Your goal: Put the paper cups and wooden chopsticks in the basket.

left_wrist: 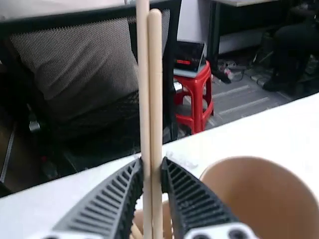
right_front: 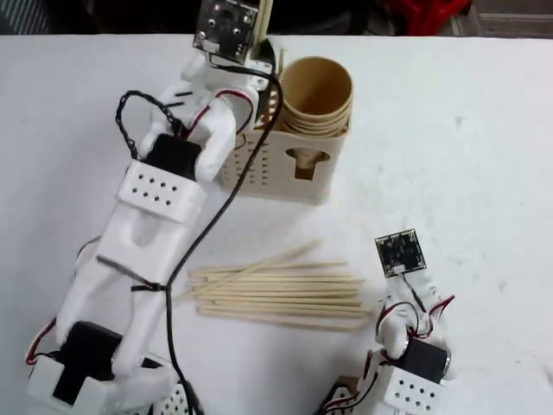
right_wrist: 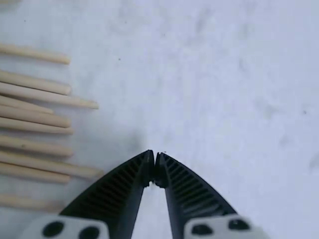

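While the left tool clamps two pale wooden chopsticks upright, it hangs at the upper centre of the high view over the cream perforated plastic basket, close to the far edge of the white worktop. Stacked tan paper cups fill the basket's right half. A bundle of loose wooden chopsticks lies at lower centre, apart from the basket. The right tool, tips touching on nothing, sits just beside their right-hand ends, with wide worktop rightward.

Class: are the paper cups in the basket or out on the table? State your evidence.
In. The paper cups stand nested, mouth up, inside the basket.
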Robot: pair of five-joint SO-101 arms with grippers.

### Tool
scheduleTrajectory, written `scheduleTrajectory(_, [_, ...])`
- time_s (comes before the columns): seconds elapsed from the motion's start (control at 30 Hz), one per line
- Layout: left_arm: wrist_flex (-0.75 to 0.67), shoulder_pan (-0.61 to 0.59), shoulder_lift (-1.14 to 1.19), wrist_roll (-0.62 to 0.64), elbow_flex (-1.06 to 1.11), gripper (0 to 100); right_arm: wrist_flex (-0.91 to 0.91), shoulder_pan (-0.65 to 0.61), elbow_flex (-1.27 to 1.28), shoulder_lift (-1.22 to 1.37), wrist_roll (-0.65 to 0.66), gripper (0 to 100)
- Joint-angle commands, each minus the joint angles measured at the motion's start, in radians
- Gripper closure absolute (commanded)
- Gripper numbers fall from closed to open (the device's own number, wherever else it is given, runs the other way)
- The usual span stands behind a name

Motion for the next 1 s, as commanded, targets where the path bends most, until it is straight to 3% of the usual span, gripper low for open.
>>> scheduleTrajectory(0.0, [-0.031, -0.012, -0.054, 0.018, 0.048, 98, 0.004, 0.005, 0.006, -0.008, 0.006, 98.3])
scheduleTrajectory(0.2, [-0.029, -0.012, -0.251, 0.051, 0.204, 90, 0.004, 0.005, 0.006, -0.008, 0.006, 98.3])
scheduleTrajectory(0.5, [-0.020, -0.028, -0.429, 0.074, 0.361, 90, 0.004, 0.005, 0.006, -0.008, 0.006, 98.3])
scheduleTrajectory(0.77, [0.404, -0.039, -0.690, 0.066, 0.367, 90, 0.004, 0.005, 0.006, -0.008, 0.006, 98.3])
scheduleTrajectory(0.87, [0.503, -0.035, -0.760, 0.064, 0.368, 96, 0.004, 0.005, 0.006, -0.008, 0.006, 98.3])
scheduleTrajectory(0.97, [0.566, -0.024, -0.765, -0.060, 0.391, 96, 0.004, 0.005, 0.006, -0.008, 0.006, 98.3])
